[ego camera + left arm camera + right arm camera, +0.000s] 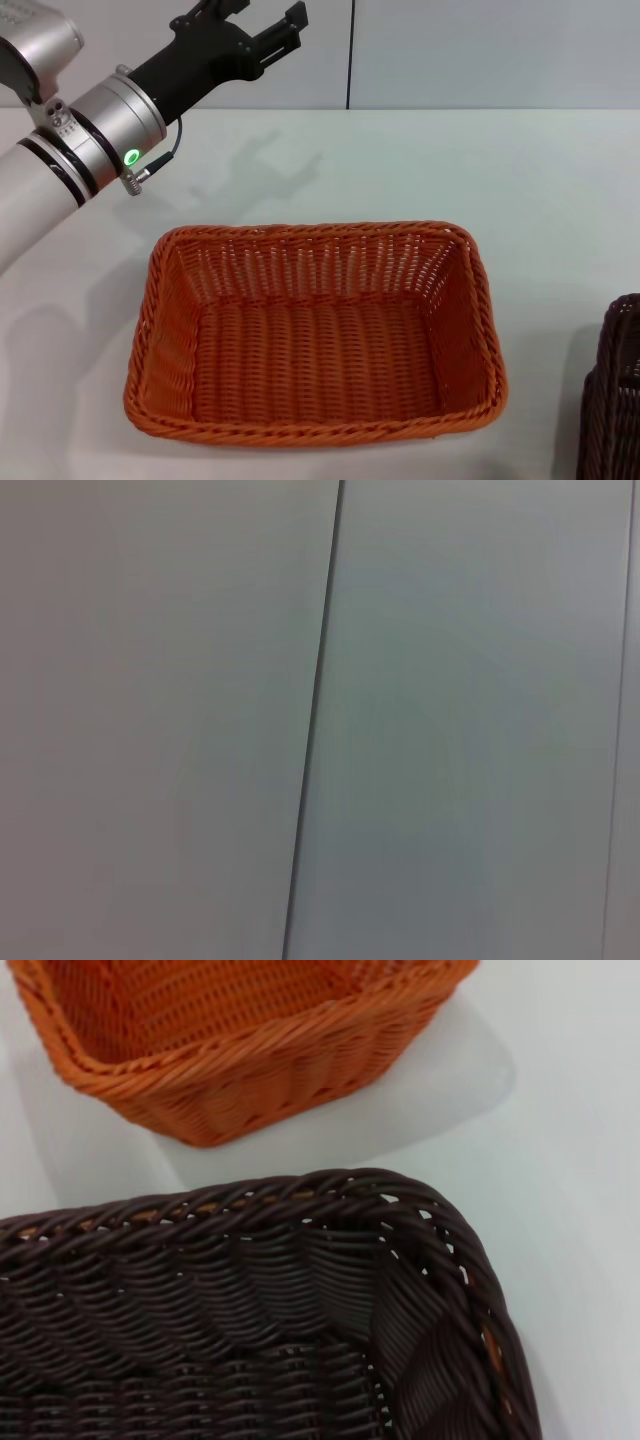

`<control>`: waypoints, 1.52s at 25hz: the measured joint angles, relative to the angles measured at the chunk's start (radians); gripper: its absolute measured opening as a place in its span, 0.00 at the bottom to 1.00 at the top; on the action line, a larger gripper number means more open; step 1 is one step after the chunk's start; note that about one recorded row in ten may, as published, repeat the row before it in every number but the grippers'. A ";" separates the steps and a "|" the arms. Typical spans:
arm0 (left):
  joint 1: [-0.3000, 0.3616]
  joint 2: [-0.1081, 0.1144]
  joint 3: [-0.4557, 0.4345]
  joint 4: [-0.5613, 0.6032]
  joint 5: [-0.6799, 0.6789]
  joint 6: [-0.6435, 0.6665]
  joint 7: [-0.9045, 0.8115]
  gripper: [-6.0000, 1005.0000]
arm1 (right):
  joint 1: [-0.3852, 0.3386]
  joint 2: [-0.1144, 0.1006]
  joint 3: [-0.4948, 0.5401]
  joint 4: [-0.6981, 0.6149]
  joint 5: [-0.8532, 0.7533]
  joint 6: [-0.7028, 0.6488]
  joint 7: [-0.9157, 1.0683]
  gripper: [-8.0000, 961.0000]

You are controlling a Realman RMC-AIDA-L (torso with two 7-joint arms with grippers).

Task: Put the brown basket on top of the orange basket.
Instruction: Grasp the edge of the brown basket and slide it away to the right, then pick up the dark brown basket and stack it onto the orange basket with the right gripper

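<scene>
The orange basket [310, 432] stands empty on the white table, in the middle near the front of the head view. The right wrist view shows one of its corners [240, 1075]. The brown basket [612, 400] stands on the table to its right, cut off by the head view's right edge. In the right wrist view its braided rim and inside [250, 1310] fill the near part, a gap of bare table away from the orange basket. My left gripper [262, 14] is open and empty, raised high at the back left. My right gripper does not show in any view.
The white table [480, 170] stretches behind and around the baskets. A pale wall with a dark vertical seam [349, 55] stands at the back. The left wrist view shows only that wall and its seam [315, 720].
</scene>
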 joint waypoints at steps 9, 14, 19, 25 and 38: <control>-0.007 -0.001 -0.010 -0.002 -0.001 -0.001 0.017 0.84 | -0.027 -0.023 0.234 -0.005 0.066 -0.188 -0.133 0.17; -0.004 0.000 -0.028 -0.004 -0.002 -0.001 0.026 0.84 | -0.062 -0.040 0.284 -0.006 0.168 -0.277 -0.161 0.16; -0.003 0.002 -0.047 -0.025 -0.003 -0.001 0.046 0.84 | -0.112 -0.063 0.278 0.078 0.324 -0.325 -0.173 0.16; -0.006 0.002 -0.058 -0.041 -0.003 -0.009 0.063 0.84 | -0.146 -0.125 0.266 0.342 0.451 -0.322 -0.271 0.16; -0.028 0.002 -0.059 -0.053 -0.002 -0.053 0.093 0.84 | -0.189 -0.122 0.282 0.608 0.662 -0.324 -0.401 0.16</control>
